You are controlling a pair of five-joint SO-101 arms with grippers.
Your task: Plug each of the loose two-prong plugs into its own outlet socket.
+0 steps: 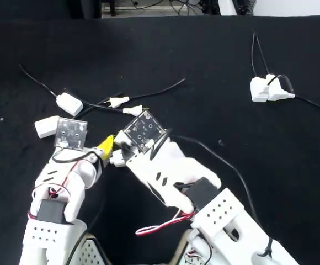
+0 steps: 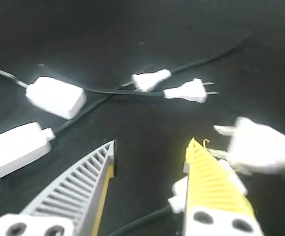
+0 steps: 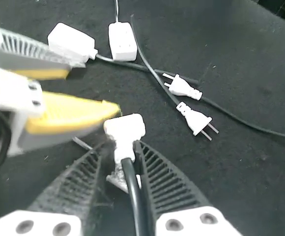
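At the bottom centre of the right wrist view, the right gripper [image 3: 124, 147] is clamped on a white two-prong plug [image 3: 125, 129]. The left gripper [image 2: 152, 142] stands part open at that plug's left, its yellow fingertip [image 3: 114, 109] just beside it. Farther up the black desk [image 3: 241, 64] lie a loose plug [image 3: 196, 119] and a second loose plug [image 3: 184, 87], with an outlet socket [image 3: 71, 42] and a second outlet socket [image 3: 122, 42] at upper left.

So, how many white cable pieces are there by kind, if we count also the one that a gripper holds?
Outlet sockets: 4 (three free, one with a plug in it)
Two-prong plugs: 4 (two free, one in the right gripper, one in a socket)
Total: 8
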